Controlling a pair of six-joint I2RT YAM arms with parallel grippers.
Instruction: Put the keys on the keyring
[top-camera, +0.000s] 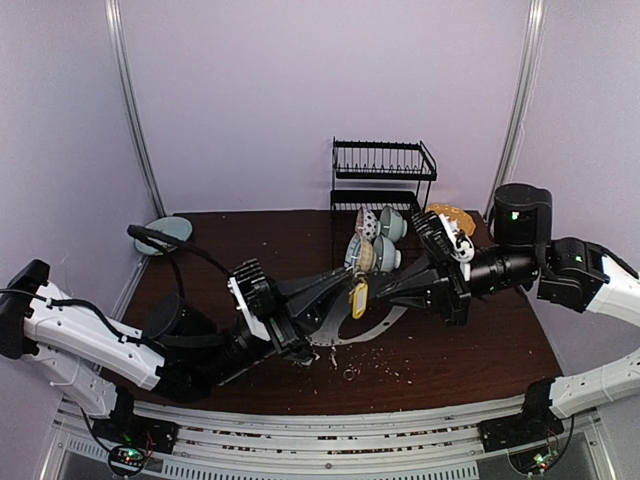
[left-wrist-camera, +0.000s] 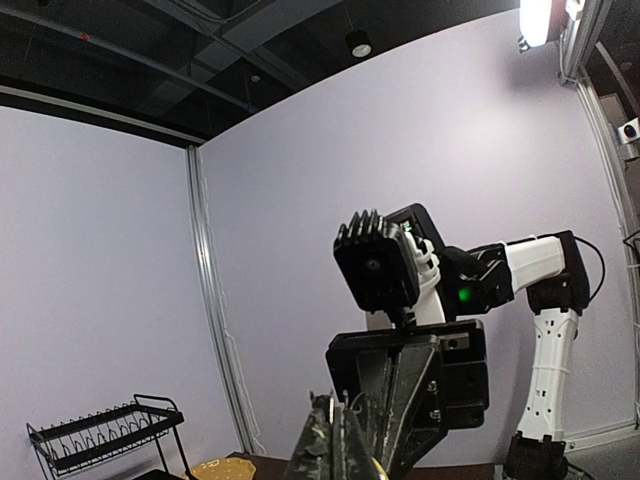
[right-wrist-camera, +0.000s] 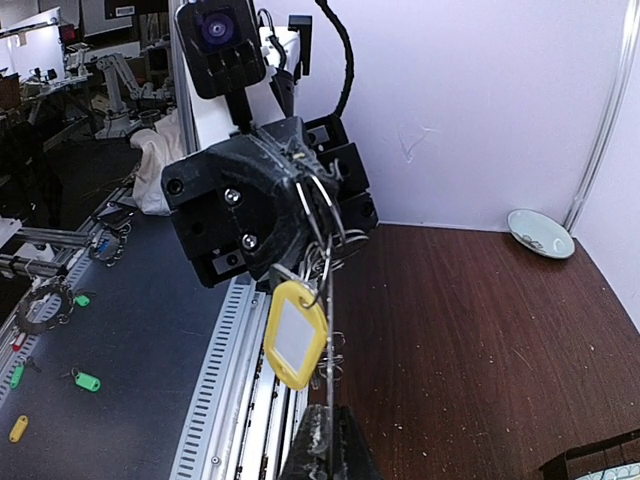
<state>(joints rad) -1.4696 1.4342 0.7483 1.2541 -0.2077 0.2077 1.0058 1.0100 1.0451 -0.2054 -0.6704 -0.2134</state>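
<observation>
Both grippers meet above the middle of the brown table (top-camera: 470, 340). The keyring (right-wrist-camera: 329, 330), a thin grey metal hoop, runs edge-on between them, and its lower arc (top-camera: 388, 325) shows in the top view. My right gripper (right-wrist-camera: 327, 445) is shut on the hoop's right edge. My left gripper (right-wrist-camera: 305, 190) is shut on its left edge, among small dangling rings. The keys' yellow tag (right-wrist-camera: 294, 335) hangs from the hoop between the two grippers (top-camera: 358, 298). Its silver key (right-wrist-camera: 284, 272) peeks out above the tag. In the left wrist view, my left gripper (left-wrist-camera: 340, 440) pinches thin metal.
A black dish rack (top-camera: 385, 175) stands at the back, with bowls (top-camera: 375, 240) in front of it and a yellow object (top-camera: 450, 215) to its right. A pale plate (top-camera: 165, 232) lies at the back left. A tiny loose ring (top-camera: 349, 374) and crumbs lie near the front.
</observation>
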